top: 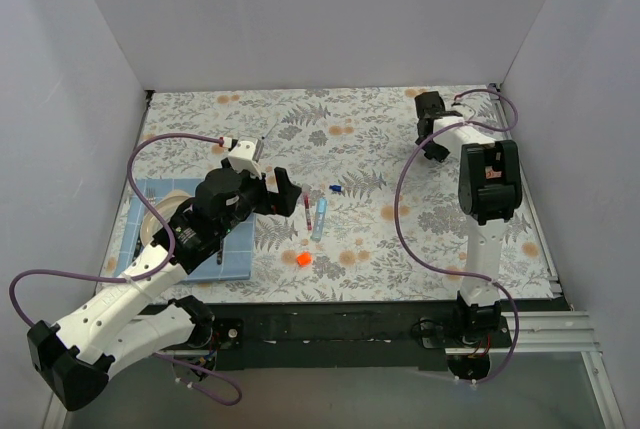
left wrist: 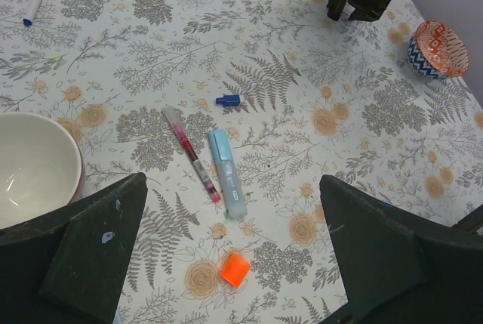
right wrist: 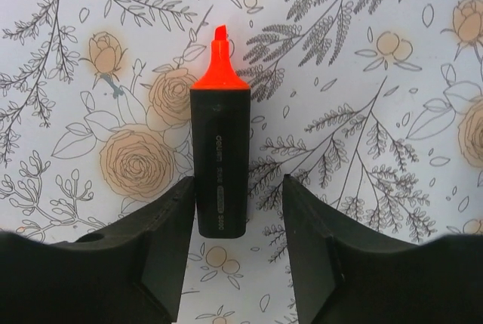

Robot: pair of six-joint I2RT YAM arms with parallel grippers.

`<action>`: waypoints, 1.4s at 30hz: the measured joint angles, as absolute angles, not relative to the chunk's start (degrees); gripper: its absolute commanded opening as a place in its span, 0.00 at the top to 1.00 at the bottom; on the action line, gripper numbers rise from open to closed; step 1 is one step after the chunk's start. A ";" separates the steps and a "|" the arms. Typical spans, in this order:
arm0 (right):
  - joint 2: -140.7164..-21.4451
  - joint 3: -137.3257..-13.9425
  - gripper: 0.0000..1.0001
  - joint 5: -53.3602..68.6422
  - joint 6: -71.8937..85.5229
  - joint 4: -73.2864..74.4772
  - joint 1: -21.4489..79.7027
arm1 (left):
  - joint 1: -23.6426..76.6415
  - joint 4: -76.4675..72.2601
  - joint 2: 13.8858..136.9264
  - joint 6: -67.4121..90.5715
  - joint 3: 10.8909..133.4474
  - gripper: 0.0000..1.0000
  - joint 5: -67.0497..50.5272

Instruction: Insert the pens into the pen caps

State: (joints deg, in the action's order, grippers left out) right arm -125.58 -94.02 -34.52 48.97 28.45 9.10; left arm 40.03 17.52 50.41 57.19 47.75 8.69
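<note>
**Top view:** the left tool (top: pixel 280 192) is hanging just left of the light blue pen (top: pixel 319 218). The pen is lying on the table (top: pixel 400 249) with its long axis running near to far and a slim red pen (top: pixel 307 211) beside it. The blue cap (top: pixel 336 189) is lying just beyond them and the orange cap (top: pixel 303 258) just nearer. This arm is plainly the closer one to both caps. The right tool (top: pixel 432 129) is working well apart, toward the far right corner.

**Left wrist view:** the left tool (left wrist: pixel 232 177) is standing wide apart and gripping nothing. The light blue pen (left wrist: pixel 227 173) is showing roughly lengthwise between its fingers, with open table around it (a white bowl (left wrist: pixel 30 165) is sitting off to one side).

**Right wrist view:** the right tool (right wrist: pixel 240 180) is straddling the black pen (right wrist: pixel 220 165), not yet clamped. One finger is touching the barrel and a gap is showing at the other. The pen's orange tip is pointing straight away from the tool.
</note>
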 measured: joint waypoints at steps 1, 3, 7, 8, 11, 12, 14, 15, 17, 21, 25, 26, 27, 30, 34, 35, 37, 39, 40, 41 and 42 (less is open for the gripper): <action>-125.58 -93.91 0.43 -34.22 48.34 27.75 8.80 | 40.03 17.50 50.41 57.17 47.75 0.02 8.86; -125.58 -93.71 0.44 -33.39 47.22 26.30 8.05 | 40.03 17.50 50.41 57.17 47.72 0.02 9.32; -125.34 -92.84 0.64 -31.86 44.31 23.46 6.63 | 40.03 17.41 50.41 57.21 47.72 0.03 10.41; -125.21 -92.47 0.69 -31.35 43.31 22.79 6.39 | 40.03 17.26 50.41 57.19 47.66 0.03 10.57; -123.92 -90.11 0.82 -29.32 40.53 20.08 5.93 | 40.03 16.58 50.41 57.19 47.33 0.05 10.70; -123.15 -88.64 0.84 -28.40 39.70 18.59 5.78 | 40.03 16.47 50.41 57.21 47.27 0.07 10.63; -121.30 -85.69 0.87 -26.57 38.35 16.58 5.63 | 40.03 16.03 50.59 57.47 47.27 0.09 10.09; -119.79 -83.00 0.89 -25.32 37.19 14.81 5.63 | 40.03 15.75 50.89 57.87 47.29 0.10 9.50; -116.16 -77.76 0.93 -23.07 35.62 12.93 5.74 | 40.03 15.31 51.92 58.65 47.40 0.10 8.21; -105.97 -63.57 0.99 -17.10 32.23 8.67 6.31 | 40.03 15.59 56.29 63.20 48.80 0.14 4.86; -94.15 -48.58 0.99 -11.55 30.15 3.88 8.08 | 40.01 14.04 62.65 69.43 50.78 0.15 -1.15; -90.83 -44.80 0.99 -10.24 29.74 2.81 8.82 | 40.01 13.02 64.40 71.00 50.87 0.15 -2.87; -88.14 -41.98 0.99 -9.34 29.54 2.31 9.50 | 40.01 11.97 66.17 72.47 50.92 0.15 -4.60; -78.48 -32.03 0.99 -5.06 28.36 -0.64 12.19 | 40.01 8.51 71.75 76.14 50.92 0.17 -8.54; -67.70 -22.31 0.99 -0.49 27.79 -4.89 15.44 | 40.01 2.04 79.55 78.85 50.94 0.22 -13.08; -65.39 -20.40 0.99 0.58 27.83 -5.65 16.14 | 40.03 -0.03 81.52 79.13 50.96 0.23 -14.31; -61.58 -17.61 0.99 2.46 27.92 -7.53 17.28 | 40.03 -3.51 85.65 79.79 51.29 0.23 -16.47; -58.52 -15.94 0.99 3.70 28.16 -9.34 17.96 | 40.12 -6.15 89.52 80.44 51.99 0.24 -18.17; -57.32 -15.51 0.99 4.23 28.27 -10.15 18.24 | 40.25 -7.22 91.37 80.75 52.49 0.24 -18.96; -56.05 -15.09 0.99 4.73 28.36 -11.09 18.57 | 40.42 -8.34 93.17 81.01 53.06 0.24 -19.55; -55.02 -15.03 0.99 5.08 28.51 -11.49 18.79 | 40.66 -9.23 94.78 81.23 53.74 0.24 -20.18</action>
